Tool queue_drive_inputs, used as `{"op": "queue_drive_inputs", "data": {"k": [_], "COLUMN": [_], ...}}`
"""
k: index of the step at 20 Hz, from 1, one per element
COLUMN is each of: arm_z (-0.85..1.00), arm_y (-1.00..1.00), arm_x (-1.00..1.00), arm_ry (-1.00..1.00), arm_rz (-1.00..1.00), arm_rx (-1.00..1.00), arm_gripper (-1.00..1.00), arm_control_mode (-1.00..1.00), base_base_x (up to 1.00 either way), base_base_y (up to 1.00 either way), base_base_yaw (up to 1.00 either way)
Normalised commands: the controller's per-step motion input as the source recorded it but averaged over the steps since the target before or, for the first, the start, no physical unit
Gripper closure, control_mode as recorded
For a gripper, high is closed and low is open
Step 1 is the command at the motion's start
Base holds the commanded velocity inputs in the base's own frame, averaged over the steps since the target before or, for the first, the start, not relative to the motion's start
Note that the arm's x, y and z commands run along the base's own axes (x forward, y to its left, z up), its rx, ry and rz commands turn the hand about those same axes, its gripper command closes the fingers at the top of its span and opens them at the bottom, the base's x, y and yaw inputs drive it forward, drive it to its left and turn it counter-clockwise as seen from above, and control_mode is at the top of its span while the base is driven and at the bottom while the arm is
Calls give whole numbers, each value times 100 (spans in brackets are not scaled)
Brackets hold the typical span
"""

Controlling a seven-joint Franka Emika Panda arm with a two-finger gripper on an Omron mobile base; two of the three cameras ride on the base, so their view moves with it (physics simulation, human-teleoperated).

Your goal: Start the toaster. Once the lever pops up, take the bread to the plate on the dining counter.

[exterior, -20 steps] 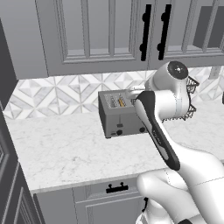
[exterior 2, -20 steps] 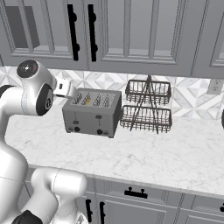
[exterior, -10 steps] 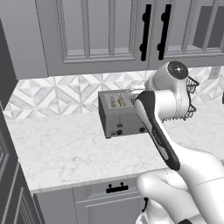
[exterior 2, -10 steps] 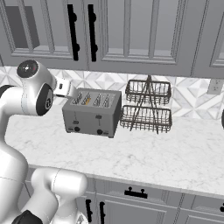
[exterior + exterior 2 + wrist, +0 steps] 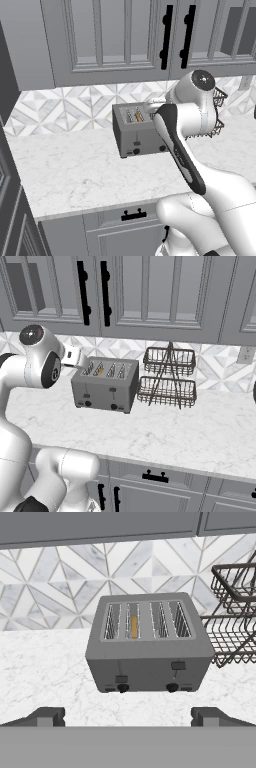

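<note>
1. A grey four-slot toaster [image 5: 149,643] stands on a white marble worktop [image 5: 200,428], close to a backsplash of grey and white diamond tiles [image 5: 65,107].
2. A slice of bread [image 5: 134,626] sits in the second slot from the left in the hand view, showing as a thin golden strip.
3. The toaster's front face has two dark slider tabs [image 5: 121,679] and, below them, two small black knobs [image 5: 122,688].
4. The gripper [image 5: 128,716] hovers in front of the toaster, apart from it, its two dark fingertips [image 5: 46,716] spread wide and holding nothing.
5. A dark two-tier wire rack [image 5: 167,377] stands just beside the toaster; whether they touch is hard to judge.
6. Grey cabinets with black handles [image 5: 84,292] hang above.
</note>
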Motion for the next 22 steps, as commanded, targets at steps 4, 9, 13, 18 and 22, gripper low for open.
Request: {"op": "queue_drive_inputs", "data": {"k": [4, 9, 13, 18, 22], "arm_z": [0, 0, 0, 0, 0], "arm_y": [0, 0, 0, 0, 0], "arm_x": [0, 0, 0, 0, 0], "arm_ry": [0, 0, 0, 0, 0], "arm_rz": [0, 0, 0, 0, 0], "arm_rx": [0, 0, 0, 0, 0], "arm_gripper": [-100, -100, -100, -100, -100], "arm_control_mode": [-100, -100, -100, -100, -100], "base_base_x": [0, 0, 0, 0, 0], "base_base_y": [0, 0, 0, 0, 0], "base_base_yaw": [0, 0, 0, 0, 0]}}
